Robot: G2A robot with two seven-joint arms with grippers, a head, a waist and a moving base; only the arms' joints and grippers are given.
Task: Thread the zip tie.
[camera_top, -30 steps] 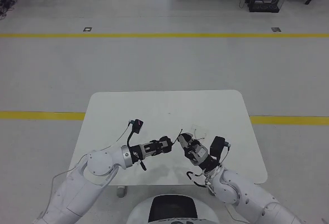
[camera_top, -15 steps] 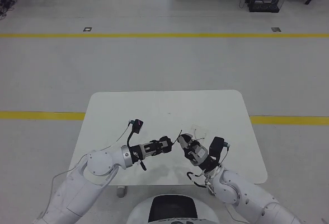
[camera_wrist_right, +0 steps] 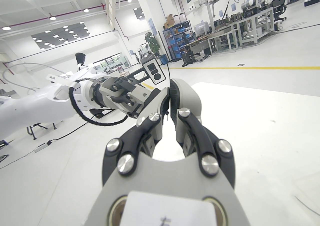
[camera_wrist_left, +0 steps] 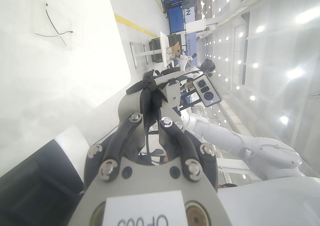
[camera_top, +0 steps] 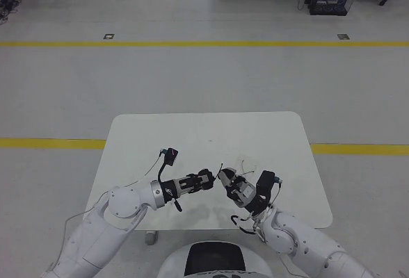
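Top view shows a white table (camera_top: 190,132) with both arms over its near half. The left gripper (camera_top: 209,176) and the right gripper (camera_top: 225,178) point at each other above the tabletop, their tips just beside one another. A thin black zip tie (camera_top: 221,169) sticks out from the right gripper's tips as a short dark line. Just beyond the two grippers, a clear sheet (camera_top: 248,162) lies flat on the table with spare ties (camera_top: 241,166) on it. Left wrist view has the left gripper (camera_wrist_left: 149,94) in the foreground, its jaws standing narrow with the dark pads close together. Dark shapes crowd the tips, so I cannot tell whether anything is pinched there. Farther off on the table (camera_wrist_left: 50,74) lies the clear sheet (camera_wrist_left: 75,15), with two black spare ties (camera_wrist_left: 53,24) crossed on it, well apart from the gripper. Right wrist view looks along the right gripper (camera_wrist_right: 170,93), whose jaws are pressed together on the zip tie (camera_wrist_right: 168,74). The tie rises roughly upright from between the pads as a thin dark line, and a short bit of it shows lower down in the gap between the fingers. The left gripper sits just behind these fingers and points toward them, its tips hidden by one finger.
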